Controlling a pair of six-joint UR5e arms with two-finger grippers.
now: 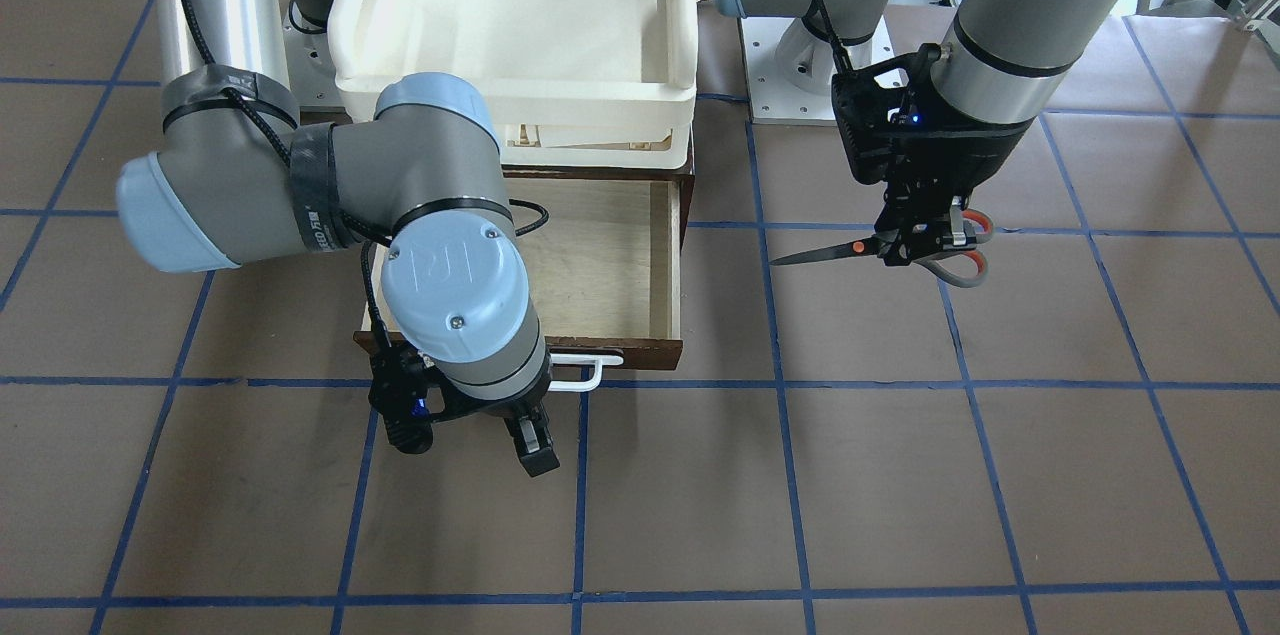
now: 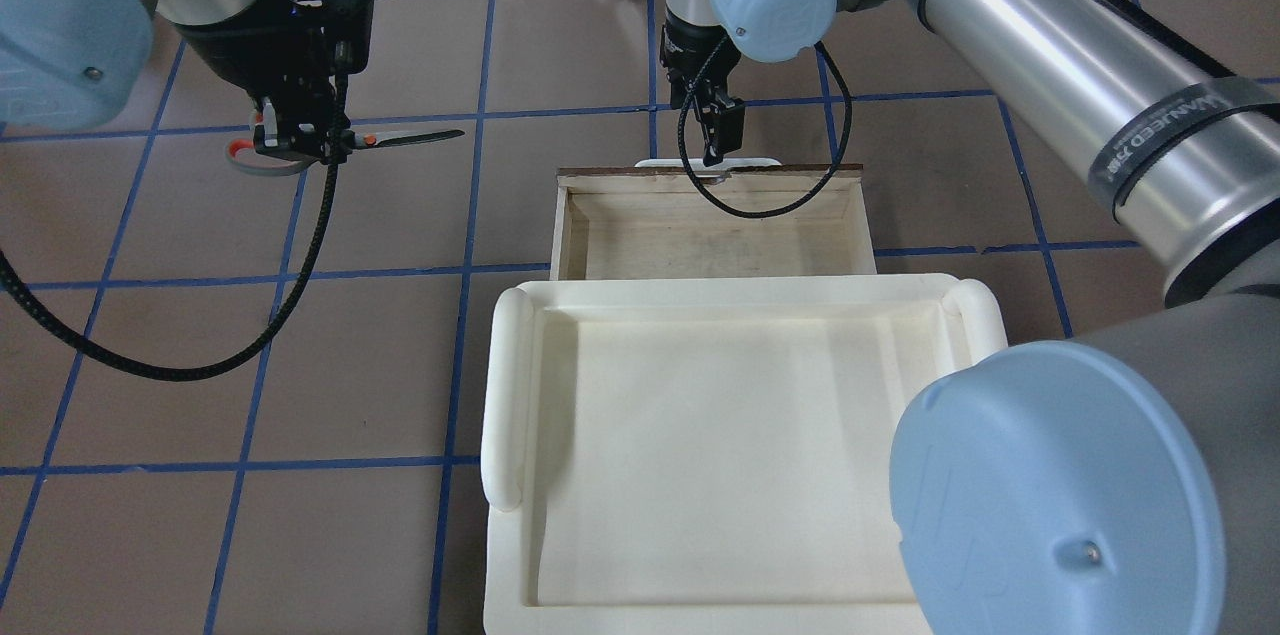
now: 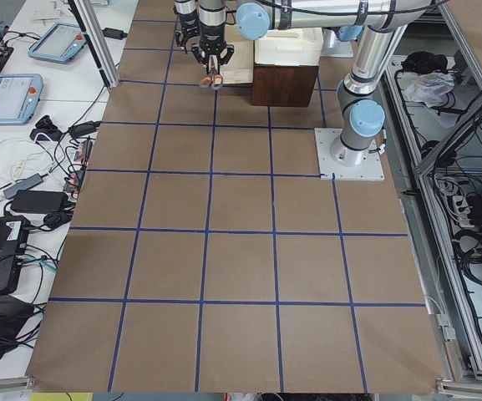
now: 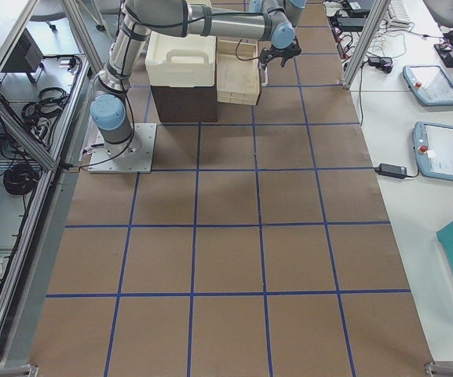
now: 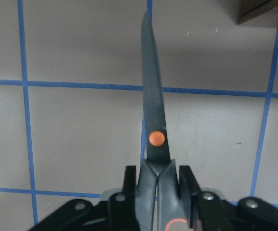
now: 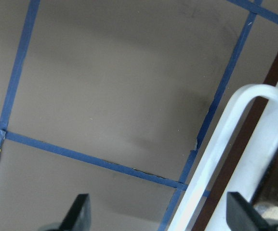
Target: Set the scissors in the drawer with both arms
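Note:
My left gripper (image 1: 925,240) is shut on the scissors (image 1: 860,247) just behind the orange pivot and holds them above the table. The closed dark blades point toward the drawer. The left wrist view shows both fingers clamped on the scissors (image 5: 153,115). In the overhead view the scissors (image 2: 400,137) are left of the drawer. The drawer (image 1: 600,255) is pulled out and its pale interior (image 2: 700,235) is empty. My right gripper (image 1: 470,440) is open, just in front of the white bar handle (image 1: 590,370). The right wrist view shows the handle (image 6: 235,125) near its right finger.
A white foam tray (image 1: 515,95) sits on top of the dark cabinet, behind the open drawer, and fills the near part of the overhead view (image 2: 510,385). The brown table has blue tape grid lines. My right arm's wrist (image 1: 450,285) hangs over the drawer's side.

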